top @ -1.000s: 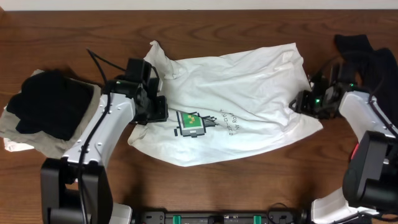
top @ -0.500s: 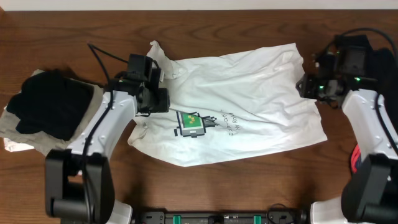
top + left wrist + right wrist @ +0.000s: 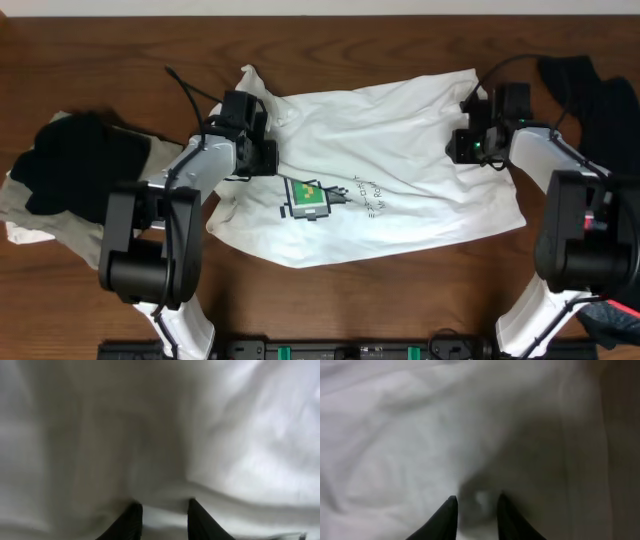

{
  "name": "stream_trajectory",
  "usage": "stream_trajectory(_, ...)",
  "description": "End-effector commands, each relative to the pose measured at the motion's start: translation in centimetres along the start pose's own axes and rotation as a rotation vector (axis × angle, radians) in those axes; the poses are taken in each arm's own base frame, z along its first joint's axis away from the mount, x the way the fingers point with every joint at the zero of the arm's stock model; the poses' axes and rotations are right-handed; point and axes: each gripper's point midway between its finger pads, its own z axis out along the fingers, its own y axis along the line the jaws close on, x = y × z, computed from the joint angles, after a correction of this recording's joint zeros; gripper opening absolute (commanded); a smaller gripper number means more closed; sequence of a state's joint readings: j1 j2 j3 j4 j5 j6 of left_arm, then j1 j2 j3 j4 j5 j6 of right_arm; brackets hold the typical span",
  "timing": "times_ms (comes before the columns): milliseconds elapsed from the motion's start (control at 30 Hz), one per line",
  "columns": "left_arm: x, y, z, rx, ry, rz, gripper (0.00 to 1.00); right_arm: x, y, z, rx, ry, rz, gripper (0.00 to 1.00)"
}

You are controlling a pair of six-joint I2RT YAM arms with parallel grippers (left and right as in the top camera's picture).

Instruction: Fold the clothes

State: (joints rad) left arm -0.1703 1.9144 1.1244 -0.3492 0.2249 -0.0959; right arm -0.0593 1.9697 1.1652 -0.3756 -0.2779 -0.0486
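Light, floppy white T-shirt point(image 3: 400, 150), probably best grabbed by its edges; left claw point(image 3: 163, 507) is still part open at the cloth, right claw point(image 3: 476, 502) pinches a fold.

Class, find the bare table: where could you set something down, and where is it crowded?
Free: the near strip of table between white T-shirt and front edge; the far strip behind it. Crowded: left, black garment on beige cloth; right, dark garment.
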Motion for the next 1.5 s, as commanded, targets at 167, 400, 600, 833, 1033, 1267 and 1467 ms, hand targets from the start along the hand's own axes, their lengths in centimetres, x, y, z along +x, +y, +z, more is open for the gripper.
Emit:
stream_trajectory(167,-2.7,1.7,5.6,-0.044,-0.129,0.049,0.25,0.6,-1.6,6.2,0.017,-0.021,-0.023,0.29)
stream_trajectory(400,-8.3,1.1,7.1,-0.006,-0.388,0.088,0.22,-2.5,-4.5,8.6,0.127,-0.196,0.104,0.55)
stream_trajectory(600,-13.9,0.3,4.1,0.001,-0.616,0.113,0.20,-5.8,-5.4,8.0,0.130,-0.332,0.145,0.79)
stream_trajectory(833,-15.5,-0.6,0.6,0.003,-0.613,0.117,0.35,-7.8,-5.3,5.6,0.141,-0.305,0.128,0.99)
stream_trajectory(1033,-15.8,-1.6,-9.0,-0.047,-0.642,0.148,0.80,-12.1,-3.1,-3.1,0.140,-0.392,0.093,0.99)
stream_trajectory(1267,-5.9,-2.6,-16.6,-0.005,-0.358,0.066,0.94,-9.1,0.1,-13.4,0.147,-0.323,0.109,0.99)
stream_trajectory(1467,4.3,-4.2,-16.5,0.090,0.017,-0.109,0.77,-4.6,1.4,-17.1,0.153,-0.204,0.134,0.99)
